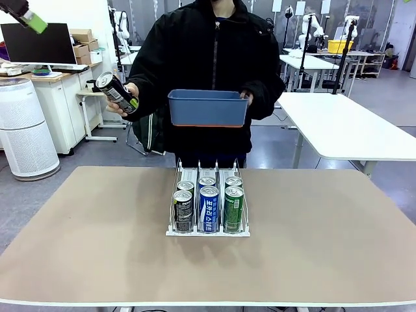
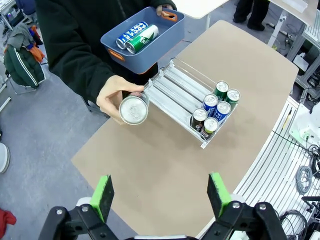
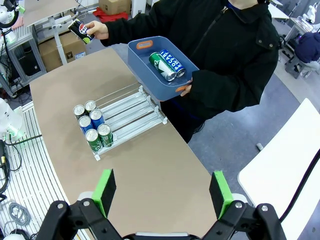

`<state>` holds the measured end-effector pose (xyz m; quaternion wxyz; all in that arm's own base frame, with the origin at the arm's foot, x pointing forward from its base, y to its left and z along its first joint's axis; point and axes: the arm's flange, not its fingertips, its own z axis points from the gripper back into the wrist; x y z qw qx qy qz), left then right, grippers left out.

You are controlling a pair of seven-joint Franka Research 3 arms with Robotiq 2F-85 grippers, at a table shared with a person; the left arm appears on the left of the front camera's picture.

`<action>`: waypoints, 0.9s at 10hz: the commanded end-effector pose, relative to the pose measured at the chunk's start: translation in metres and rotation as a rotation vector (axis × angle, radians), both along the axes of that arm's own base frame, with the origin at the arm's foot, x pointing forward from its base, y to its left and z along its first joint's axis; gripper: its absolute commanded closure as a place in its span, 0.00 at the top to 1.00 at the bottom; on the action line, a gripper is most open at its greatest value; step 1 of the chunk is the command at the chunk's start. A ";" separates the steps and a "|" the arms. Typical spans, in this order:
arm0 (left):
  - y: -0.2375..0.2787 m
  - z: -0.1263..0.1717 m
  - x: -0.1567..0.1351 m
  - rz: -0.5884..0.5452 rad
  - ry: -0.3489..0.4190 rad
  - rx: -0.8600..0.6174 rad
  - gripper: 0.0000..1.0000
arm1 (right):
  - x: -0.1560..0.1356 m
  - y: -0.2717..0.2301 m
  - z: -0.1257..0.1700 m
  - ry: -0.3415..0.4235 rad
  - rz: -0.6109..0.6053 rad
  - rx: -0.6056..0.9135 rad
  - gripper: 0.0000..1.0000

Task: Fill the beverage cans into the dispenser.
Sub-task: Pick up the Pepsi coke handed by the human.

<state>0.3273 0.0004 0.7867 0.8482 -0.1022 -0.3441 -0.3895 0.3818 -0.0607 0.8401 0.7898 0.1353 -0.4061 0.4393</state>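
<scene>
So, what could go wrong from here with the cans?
The person holds the blue tub one-handed; the blue can and green can lying loose inside could roll and tip it. The black can is held tilted in the air; a slip could drop it onto the table.

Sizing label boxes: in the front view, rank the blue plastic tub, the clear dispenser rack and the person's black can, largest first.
1. Clear three-lane dispenser rack, though it sits nearer the camera, so unsure against the tub.
2. Blue rectangular plastic tub.
3. Black aluminium can.
</scene>
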 end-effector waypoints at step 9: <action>-0.028 -0.035 0.067 -0.047 0.123 0.029 1.00 | -0.001 0.000 0.001 -0.002 0.000 0.000 1.00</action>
